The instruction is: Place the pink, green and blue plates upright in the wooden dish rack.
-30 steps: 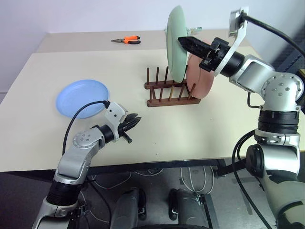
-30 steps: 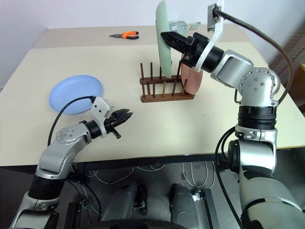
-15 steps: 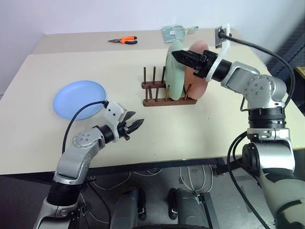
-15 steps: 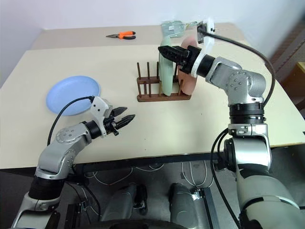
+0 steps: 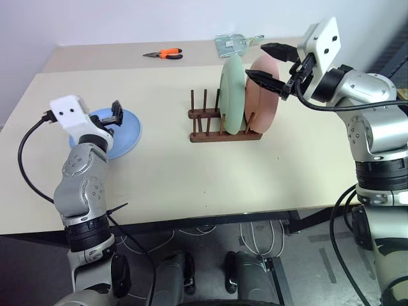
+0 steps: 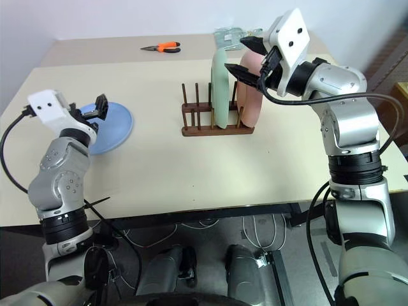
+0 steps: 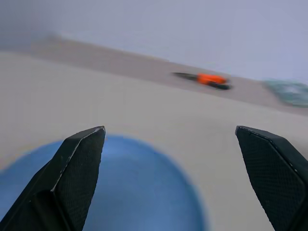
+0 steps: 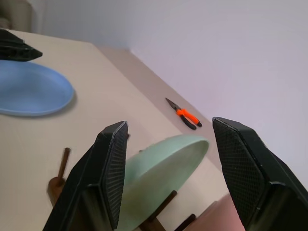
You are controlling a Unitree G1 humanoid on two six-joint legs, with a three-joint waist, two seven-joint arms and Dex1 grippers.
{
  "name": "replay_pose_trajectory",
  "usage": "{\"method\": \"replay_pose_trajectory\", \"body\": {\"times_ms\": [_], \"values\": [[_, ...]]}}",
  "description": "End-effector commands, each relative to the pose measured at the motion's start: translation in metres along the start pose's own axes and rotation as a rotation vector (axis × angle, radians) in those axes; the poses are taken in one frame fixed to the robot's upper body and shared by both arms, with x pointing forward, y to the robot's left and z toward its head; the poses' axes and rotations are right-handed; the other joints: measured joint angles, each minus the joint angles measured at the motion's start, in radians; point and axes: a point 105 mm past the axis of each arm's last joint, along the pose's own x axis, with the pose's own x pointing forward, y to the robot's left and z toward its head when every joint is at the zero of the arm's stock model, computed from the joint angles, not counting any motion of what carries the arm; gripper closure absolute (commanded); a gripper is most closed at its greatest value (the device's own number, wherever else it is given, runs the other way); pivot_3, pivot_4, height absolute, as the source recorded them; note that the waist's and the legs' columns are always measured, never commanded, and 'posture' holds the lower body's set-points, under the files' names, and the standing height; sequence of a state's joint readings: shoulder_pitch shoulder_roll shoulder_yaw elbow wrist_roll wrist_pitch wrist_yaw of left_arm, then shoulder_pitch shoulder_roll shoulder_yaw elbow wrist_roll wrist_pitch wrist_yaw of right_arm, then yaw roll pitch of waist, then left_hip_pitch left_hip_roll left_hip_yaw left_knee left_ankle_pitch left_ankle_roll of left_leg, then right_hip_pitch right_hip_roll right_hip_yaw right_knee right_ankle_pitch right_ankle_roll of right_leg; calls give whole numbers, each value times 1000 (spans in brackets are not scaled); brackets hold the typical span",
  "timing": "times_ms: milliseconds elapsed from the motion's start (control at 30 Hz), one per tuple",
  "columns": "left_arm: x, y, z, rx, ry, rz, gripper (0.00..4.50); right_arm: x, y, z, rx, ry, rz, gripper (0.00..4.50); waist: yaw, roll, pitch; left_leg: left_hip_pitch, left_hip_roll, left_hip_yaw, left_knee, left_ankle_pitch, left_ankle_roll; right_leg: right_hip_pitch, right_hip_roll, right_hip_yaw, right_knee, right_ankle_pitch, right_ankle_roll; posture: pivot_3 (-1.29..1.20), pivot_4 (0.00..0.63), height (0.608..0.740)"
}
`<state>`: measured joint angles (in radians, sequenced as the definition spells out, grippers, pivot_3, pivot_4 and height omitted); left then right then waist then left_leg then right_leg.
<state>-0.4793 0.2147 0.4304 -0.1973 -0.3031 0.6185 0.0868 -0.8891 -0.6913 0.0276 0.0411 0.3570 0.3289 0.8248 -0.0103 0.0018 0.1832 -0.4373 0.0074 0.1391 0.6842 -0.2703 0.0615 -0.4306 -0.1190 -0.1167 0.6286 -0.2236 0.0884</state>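
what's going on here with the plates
The green plate and pink plate stand upright in the rack. The right pincer is open just above them, holding nothing. The left pincer is open over the blue plate, which lies flat on the table.

Orange-handled pliers lying on the far bench; clear crinkled packet further along, well apart from them.
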Motion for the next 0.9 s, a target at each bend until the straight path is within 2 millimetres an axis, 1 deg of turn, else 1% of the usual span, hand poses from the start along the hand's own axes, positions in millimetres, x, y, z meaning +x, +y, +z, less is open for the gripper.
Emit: {"method": "replay_pose_trajectory", "body": {"times_ms": [33, 67, 100, 200, 267, 367, 433, 467, 500, 533, 567, 600, 633, 700, 733, 800, 867, 900], "values": [[-2, 55, -2, -40, 32, 330, 0, -4, 16, 19, -41, -47, 99, 803, 0, 0, 0, 0, 0, 0, 0, 0, 0, 0, 0, 0, 0, 0, 0, 0, 150, 740], [-4, 61, -6, -43, 69, 379, 0, -2, 26, 22, -49, -59, 133, 361, 0, 0, 0, 0, 0, 0, 0, 0, 0, 0, 0, 0, 0, 0, 0, 0, 150, 740], [-5, 64, -9, -40, 93, 403, 0, 0, 33, 24, -53, -65, 155, 45, 0, -1, 0, 0, 0, 0, 0, 0, 0, 0, 0, 0, 0, 0, 0, 0, 150, 740], [-6, 63, -21, -87, 179, 440, 0, 1, 55, 24, -32, -72, 234, 45, 8, -1, 0, 0, 0, -1, 0, 0, 0, 0, 0, 0, 0, 0, 0, 0, 150, 740], [-5, 56, -40, -186, 296, 417, 0, 3, 77, 21, -19, -77, 303, 45, 17, -3, -1, 0, 0, -1, 1, 0, 0, 1, 0, -1, 0, 0, 0, 0, 150, 740], [-2, 45, -54, -277, 378, 367, 0, 5, 94, 15, -19, -68, 339, 45, 21, -4, -1, 0, 0, -1, 1, 0, 0, 1, 0, -1, 0, 0, 1, 0, 150, 740], [-1, 45, -54, -336, 374, 372, 572, 7, 99, 8, -29, -51, 339, 0, 22, -4, -1, 0, 0, -1, 1, 0, 0, 1, 0, -1, 0, 0, 1, 0, 150, 740], [-2, 47, -53, -332, 372, 382, 904, 8, 99, 4, -39, -37, 333, 0, 22, -4, -1, 1, -1, -1, 1, 0, 0, 1, 0, -1, 0, 0, 1, 0, 150, 740], [-2, 49, -53, -327, 371, 388, 1294, 8, 100, 1, -47, -29, 328, 0, 21, -4, -1, 1, 0, -1, 1, 0, 0, 1, 0, -1, 0, 0, 1, 0, 150, 740], [-2, 49, -51, -327, 363, 389, 1869, 9, 100, -2, -56, -17, 321, 0, 21, -4, -1, 1, 0, -1, 1, 0, 0, 1, 0, -1, 0, 0, 1, 0, 150, 740], [-1, 49, -47, -314, 348, 387, 2309, 11, 99, -6, -60, -1, 310, 0, 21, -4, -1, 1, 0, -1, 1, 0, 0, 1, 0, -1, 0, 0, 1, 0, 150, 740], [1, 48, -41, -294, 324, 375, 2860, 13, 97, -10, -65, 16, 301, 0, 20, -4, -1, 1, 0, -1, 1, 0, 0, 1, 0, -1, 0, 0, 1, 0, 150, 740], [3, 45, -29, -262, 273, 357, 3411, 15, 97, -13, -68, 31, 299, 0, 20, -5, -1, 1, 0, -1, 1, 0, -1, 1, 0, -1, 0, 0, 1, 0, 150, 740], [7, 35, 1, -180, 143, 301, 4403, 20, 102, -14, -83, 38, 314, 0, 20, -7, 0, 1, 0, -1, 1, 0, -1, 1, 0, -1, 0, 0, 1, 0, 150, 740], [6, 26, 17, -156, 73, 258, 4457, 23, 106, -13, -103, 31, 331, 0, 19, -7, 0, 1, 0, -1, 1, 0, -1, 1, 0, -1, 0, 0, 0, 0, 150, 740], [3, 5, 45, -147, -26, 165, 4457, 33, 114, -9, -150, 5, 345, 0, 17, -7, 0, 1, 0, -1, 1, 0, -1, 1, 0, -1, 0, 0, 0, 0, 150, 740], [-4, -14, 63, -125, -84, 88, 4457, 45, 121, -5, -212, -25, 348, 0, 14, -7, 0, 1, 0, -1, 0, 0, -1, 1, 0, -1, 0, 0, 0, 0, 150, 740], [-8, -23, 69, -122, -99, 61, 4457, 51, 123, -3, -256, -39, 346, 0, 14, -7, 0, 1, 0, -1, 0, 0, -2, 1, 0, -1, 0, 0, 0, 0, 150, 740]]}}
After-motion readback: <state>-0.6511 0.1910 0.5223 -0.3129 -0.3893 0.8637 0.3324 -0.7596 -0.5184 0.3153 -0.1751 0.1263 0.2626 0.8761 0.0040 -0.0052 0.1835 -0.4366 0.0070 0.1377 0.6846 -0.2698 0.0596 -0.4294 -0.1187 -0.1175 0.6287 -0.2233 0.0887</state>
